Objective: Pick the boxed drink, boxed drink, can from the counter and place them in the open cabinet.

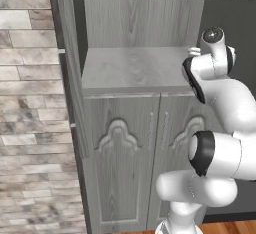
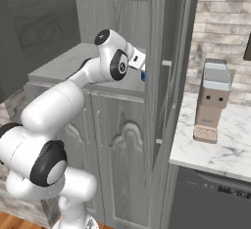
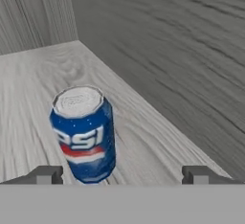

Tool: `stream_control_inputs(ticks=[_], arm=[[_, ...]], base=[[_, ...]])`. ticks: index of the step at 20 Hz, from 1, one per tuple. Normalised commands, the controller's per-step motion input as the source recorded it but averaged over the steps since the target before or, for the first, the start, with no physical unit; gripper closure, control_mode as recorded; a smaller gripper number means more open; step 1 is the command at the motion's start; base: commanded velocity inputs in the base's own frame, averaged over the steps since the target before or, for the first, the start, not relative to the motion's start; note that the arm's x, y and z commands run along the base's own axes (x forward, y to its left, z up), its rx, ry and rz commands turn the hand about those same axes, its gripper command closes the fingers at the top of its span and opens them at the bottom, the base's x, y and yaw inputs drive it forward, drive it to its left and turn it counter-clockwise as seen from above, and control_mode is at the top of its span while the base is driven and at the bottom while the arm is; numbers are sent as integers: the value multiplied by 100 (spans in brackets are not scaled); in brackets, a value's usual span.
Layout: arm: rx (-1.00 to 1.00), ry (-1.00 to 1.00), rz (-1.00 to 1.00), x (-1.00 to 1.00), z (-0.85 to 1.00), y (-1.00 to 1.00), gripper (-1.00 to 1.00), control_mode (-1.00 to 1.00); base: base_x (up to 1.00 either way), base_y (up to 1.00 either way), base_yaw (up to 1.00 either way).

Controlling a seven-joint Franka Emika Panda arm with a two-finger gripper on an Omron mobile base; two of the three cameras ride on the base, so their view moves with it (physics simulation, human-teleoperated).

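Where the hand view looks along the gripper, nearest things come first:

Gripper: (image 3: 122,175) spread wide; its two dark fingertips (image 3: 45,175) stand at about 7 and 5 o'clock of that view, neither touching anything.

Can: (image 3: 85,134) stands upright on the shelf between the fingertips, nearer the one at 7 o'clock and just beyond it, apart from both; blue body, red-and-white band, silver top.

Writing on the can: white letters "PSI" read across the blue; the start of the word is turned out of sight. The top bears faint marks too blurred to read.

Can, from the right base camera: a sliver of blue (image 2: 143,76) shows just past the hand, at the shelf's front corner beside the cabinet's side wall.

Shelf: pale grey wood grain, running away from the can towards 11 o'clock, where it meets the corner of the niche.

Cabinet: (image 1: 125,143) tall, grey wood grain, with the can in its open niche above two doors with curved ornate panels; the back wall of the niche rises at 11 o'clock in the hand view.

Counter: (image 2: 230,140) white marble with grey veins, at 3 o'clock of the right base view, beside the cabinet.

Machine on the counter: (image 2: 212,101) a tan and grey appliance, upright, with no readable label.

Brick wall: (image 1: 30,103) pale stone courses at 9 o'clock of the left base view.
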Motion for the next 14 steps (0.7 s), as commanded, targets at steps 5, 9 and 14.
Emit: stream_control_inputs(ticks=[5, 9, 14], arm=[[0, 0, 0, -45, 6, 3, -100, -100], [0, 0, 0, -47, 5, 16, -100, -100], [0, 0, 0, -45, 9, 26, -100, -100]], base=[[0, 0, 0], [0, 0, 0], [0, 0, 0]])
